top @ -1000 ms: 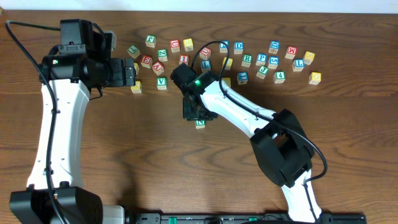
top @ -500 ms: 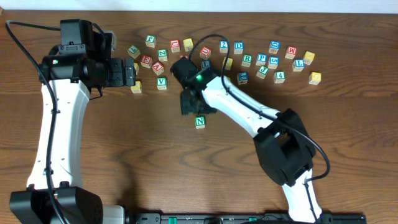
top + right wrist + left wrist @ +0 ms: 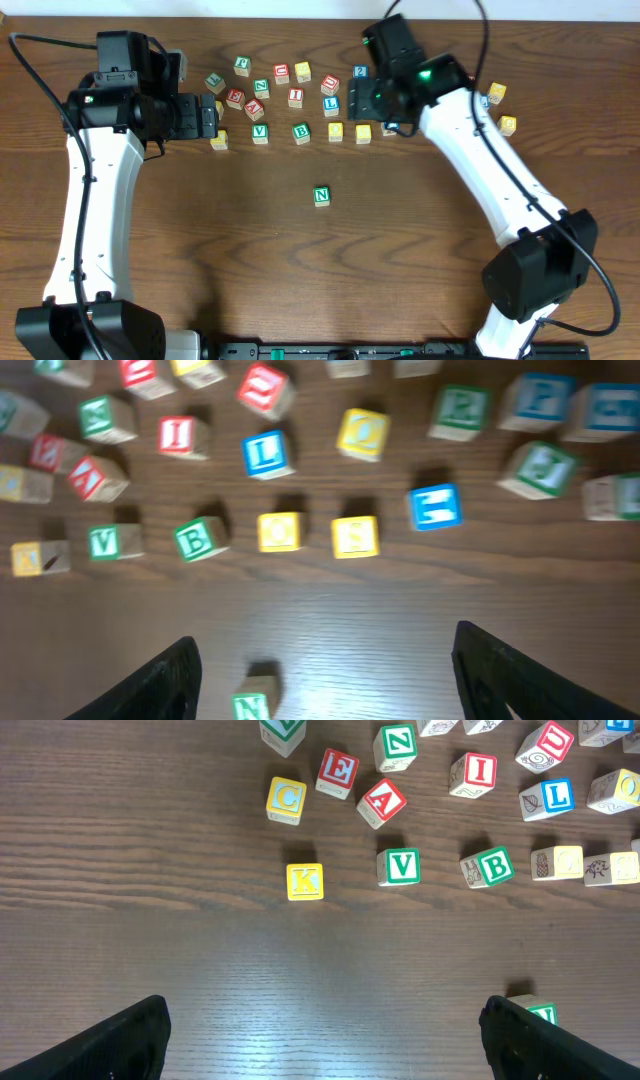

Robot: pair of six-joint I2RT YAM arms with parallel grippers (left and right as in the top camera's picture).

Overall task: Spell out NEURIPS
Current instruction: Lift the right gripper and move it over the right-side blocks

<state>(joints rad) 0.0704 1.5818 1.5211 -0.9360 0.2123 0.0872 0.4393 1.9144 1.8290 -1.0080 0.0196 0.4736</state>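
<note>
The left pincer (image 3: 322, 1038) is staying parked by the loose letters, fingers spread apart and holding nothing. On the brown wooden counter (image 3: 250, 250), the green-lettered wooden N cube (image 3: 321, 196) is now sitting alone in front of the pile. It is no longer under the right arm, which is swinging back over the jumbled wooden letter cubes (image 3: 301, 131). The right pincer (image 3: 325, 678) is hanging apart and empty, probably going for E next. One letter is standing placed, so six are waiting. At least sixteen loose cubes are showing, and others are hiding under the arm.
</note>
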